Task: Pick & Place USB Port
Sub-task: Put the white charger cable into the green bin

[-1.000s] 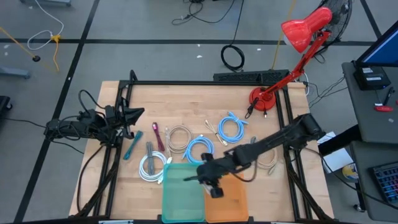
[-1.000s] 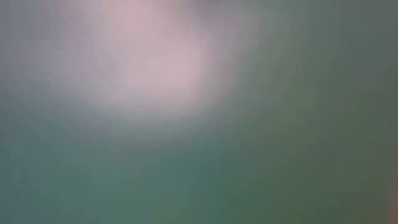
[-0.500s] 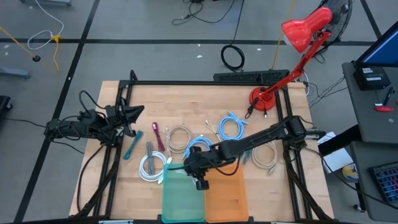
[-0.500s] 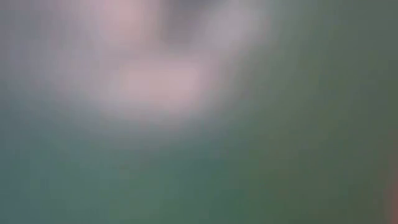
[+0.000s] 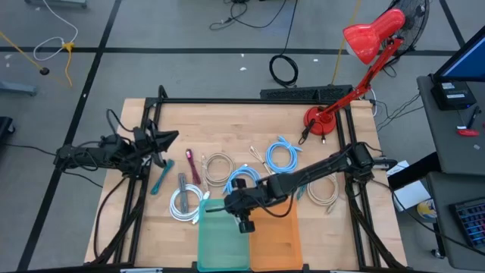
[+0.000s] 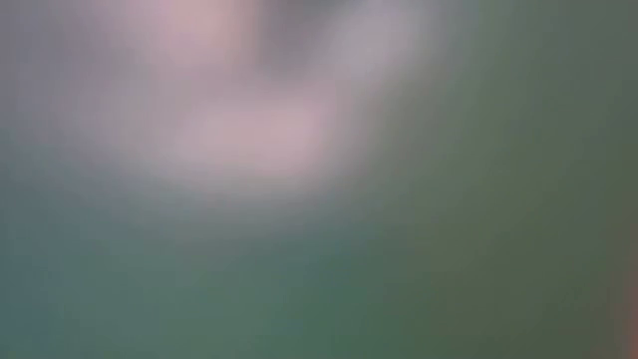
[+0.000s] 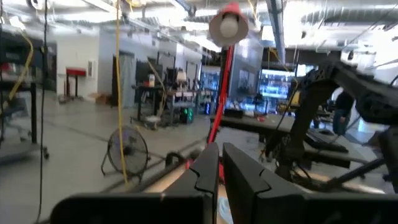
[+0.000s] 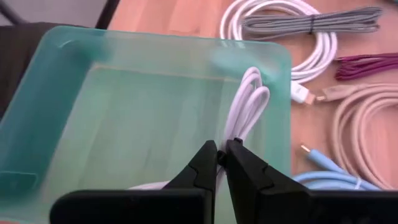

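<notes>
Now, your right claw [image 8: 219,163] is clenched on a white cable [image 8: 244,118]: the two dark fingers [image 8: 202,168] pinch nearly together, with a doubled loop of the cord caught between the tips.

Cable: white, thin, folded into a narrow hairpin that rises from the fingertips and is held up in the air over the green bin [image 8: 93,124]. More white cord hangs above the bin floor from the claw. No plug end can be made out on it.

Bin: translucent green, sits at the counter [image 5: 227,129]'s near edge, touching an orange bin [image 5: 276,239] on its right.

Right arm pose: in the high view it stretches from the counter's right side across to the middle, low and long, wrist ending over the green bin's far rim, right claw [image 5: 244,224] pointing down into it.

Other cables lie on the wood just beyond the bins: a white coil with a grey wrap [image 8: 311,25], a magenta one [image 8: 367,65], a beige coil [image 8: 357,124], a light blue one [image 8: 329,174].

Your left claw [image 7: 220,163] is clenched on nothing, fingers close and parallel. That arm is parked at the counter's left edge, held level, pointing across toward a red lamp [image 5: 364,42].

Low view shows only blur.
</notes>
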